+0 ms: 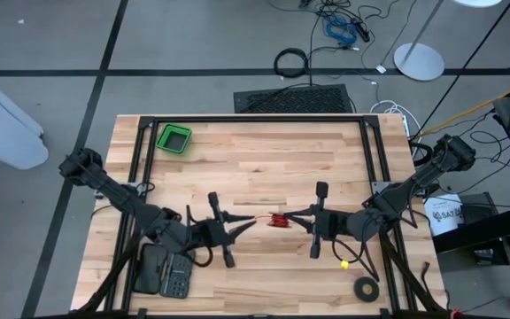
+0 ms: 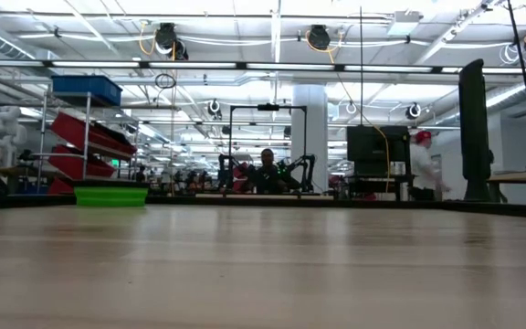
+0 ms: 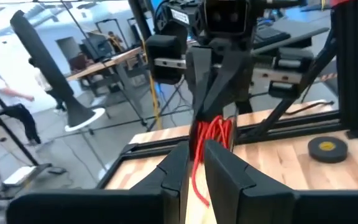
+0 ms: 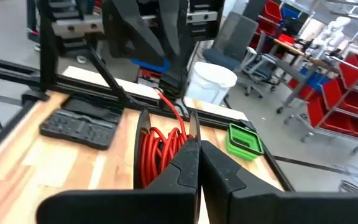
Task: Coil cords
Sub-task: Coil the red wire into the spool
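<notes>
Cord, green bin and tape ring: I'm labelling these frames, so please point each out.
cord (image 4: 160,149), right wrist view, on the red coiled loops.
green bin (image 1: 174,139), high view, on its rim.
tape ring (image 1: 367,288), high view, on the black band.

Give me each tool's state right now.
Left tool: closed on the tail of the red cord.
Right tool: shut on the coiled cord.

left gripper (image 1: 248,223) mid-table, jaws nearly closed | right gripper (image 1: 292,216) facing it, jaws clamped
</notes>
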